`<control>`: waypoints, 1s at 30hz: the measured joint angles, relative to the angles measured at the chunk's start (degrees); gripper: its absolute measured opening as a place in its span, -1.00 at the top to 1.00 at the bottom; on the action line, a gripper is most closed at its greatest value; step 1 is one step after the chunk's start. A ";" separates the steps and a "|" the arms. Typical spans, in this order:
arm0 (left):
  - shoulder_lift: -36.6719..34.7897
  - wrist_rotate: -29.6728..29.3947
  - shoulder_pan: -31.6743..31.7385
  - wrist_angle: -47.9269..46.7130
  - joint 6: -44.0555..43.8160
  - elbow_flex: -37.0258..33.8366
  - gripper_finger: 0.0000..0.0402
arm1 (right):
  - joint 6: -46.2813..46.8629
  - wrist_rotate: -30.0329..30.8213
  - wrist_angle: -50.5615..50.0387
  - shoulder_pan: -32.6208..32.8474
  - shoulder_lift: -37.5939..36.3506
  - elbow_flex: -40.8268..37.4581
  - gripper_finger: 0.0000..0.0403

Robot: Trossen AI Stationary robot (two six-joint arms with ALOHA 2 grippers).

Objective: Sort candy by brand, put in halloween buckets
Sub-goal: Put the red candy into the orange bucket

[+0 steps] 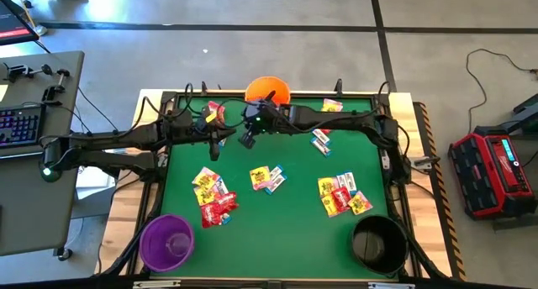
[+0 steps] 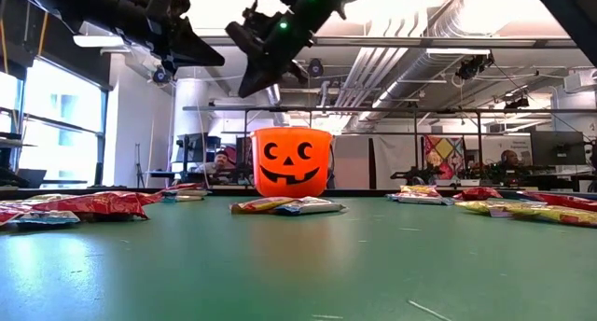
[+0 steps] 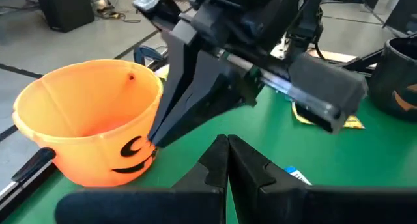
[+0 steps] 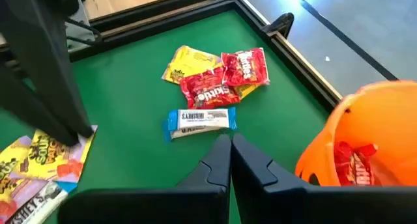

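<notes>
Candy (image 1: 215,198) lies in loose mixed heaps across the green desk (image 1: 286,230), between the purple bucket (image 1: 166,241) and black bucket (image 1: 378,241) at the near corners, so sorting looks barely begun. Farther back, the left gripper (image 1: 213,148) and right gripper (image 1: 247,140), both clenched and holding nothing, hang just before the orange bucket (image 1: 268,90), which already holds red packets (image 4: 355,165).

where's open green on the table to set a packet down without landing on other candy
Bare felt lies between the purple bucket and black bucket along the near edge, and between the middle candy pile and right pile. It is crowded by the orange bucket, where both arms meet.
</notes>
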 joint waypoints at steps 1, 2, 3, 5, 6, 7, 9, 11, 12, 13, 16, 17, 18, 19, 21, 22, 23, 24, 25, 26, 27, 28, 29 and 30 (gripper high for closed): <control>0.00 0.00 0.00 0.00 -0.02 0.00 1.00 | 0.61 -0.68 1.47 -0.04 -1.25 -2.26 1.00; 0.00 0.00 0.00 0.00 0.00 0.00 1.00 | 0.89 -0.98 3.16 -0.04 -2.41 -4.82 1.00; 0.00 0.00 0.00 -0.04 0.00 0.00 1.00 | 1.22 -1.13 5.06 0.07 -3.83 -7.74 1.00; -0.02 0.12 0.00 -0.09 -0.12 0.00 1.00 | 2.15 -1.44 8.60 0.51 -6.89 -13.69 1.00; -0.02 0.47 0.01 -0.30 -0.37 0.02 1.00 | 2.51 -1.44 10.71 0.79 -8.74 -16.64 1.00; -0.01 0.79 0.00 -0.49 -0.73 0.02 1.00 | 3.15 -1.52 12.55 1.05 -10.57 -19.47 1.00; -0.02 1.15 -0.13 -1.15 -1.36 0.03 1.00 | 4.14 -1.36 14.53 1.46 -14.48 -24.45 1.00; -0.02 2.07 -0.13 -2.13 -1.08 0.04 1.00 | 4.50 -0.47 15.74 1.78 -18.10 -28.75 1.00; -0.02 2.40 -0.13 -2.54 -0.68 0.07 1.00 | 4.42 0.01 15.86 1.95 -19.96 -30.88 1.00; -0.02 2.61 -0.14 -3.07 -0.55 0.07 1.00 | 4.21 0.64 16.11 2.04 -21.62 -32.76 1.00; -0.02 3.71 -0.28 -4.26 -1.22 0.07 1.00 | 4.26 0.90 17.01 2.14 -26.89 -37.50 1.00; -0.02 3.88 -0.32 -4.66 -1.44 0.07 1.00 | 4.50 0.90 17.01 2.14 -28.44 -38.67 1.00; -0.02 4.02 -0.45 -5.24 -1.49 0.07 1.00 | 4.60 0.88 17.11 2.14 -29.90 -39.81 1.00; -0.02 3.99 -0.69 -5.81 -1.77 0.07 1.00 | 4.57 0.88 17.04 2.14 -31.36 -40.97 1.00; -0.02 4.00 -1.08 -6.94 -2.07 0.07 1.00 | 3.70 0.78 16.54 2.14 -33.70 -42.51 1.00; -0.02 3.83 -1.36 -7.29 -2.08 0.07 1.00 | 3.09 0.39 16.21 2.08 -34.89 -43.10 1.00; 0.00 2.96 -1.73 -7.61 -2.08 0.07 1.00 | 2.36 -0.27 15.73 1.75 -36.02 -43.58 1.00; -0.02 1.77 -2.13 -7.76 -2.08 0.07 1.00 | 1.99 -1.39 15.33 1.36 -37.13 -43.82 1.00; 0.00 0.69 -2.45 -7.84 -2.04 0.07 1.00 | 1.69 -2.61 15.04 0.83 -38.05 -44.11 1.00; 0.00 -0.16 -2.70 -7.98 -2.03 0.07 1.00 | 1.54 -3.61 14.30 0.27 -38.88 -44.31 1.00; -0.02 -0.87 -2.91 -7.96 -2.02 0.07 1.00 | 0.99 -4.26 13.30 -0.26 -39.61 -44.33 1.00; -0.02 -1.28 -3.05 -8.19 -1.83 0.07 1.00 | 0.53 -5.11 12.91 -0.67 -40.03 -44.33 1.00; -0.01 -1.74 -3.04 -8.65 -1.66 0.07 1.00 | -0.32 -5.49 12.78 -1.02 -40.56 -44.33 1.00; 0.05 -2.01 -3.04 -9.13 -1.75 0.07 1.00 | -0.97 -5.70 12.44 -1.23 -40.96 -44.33 1.00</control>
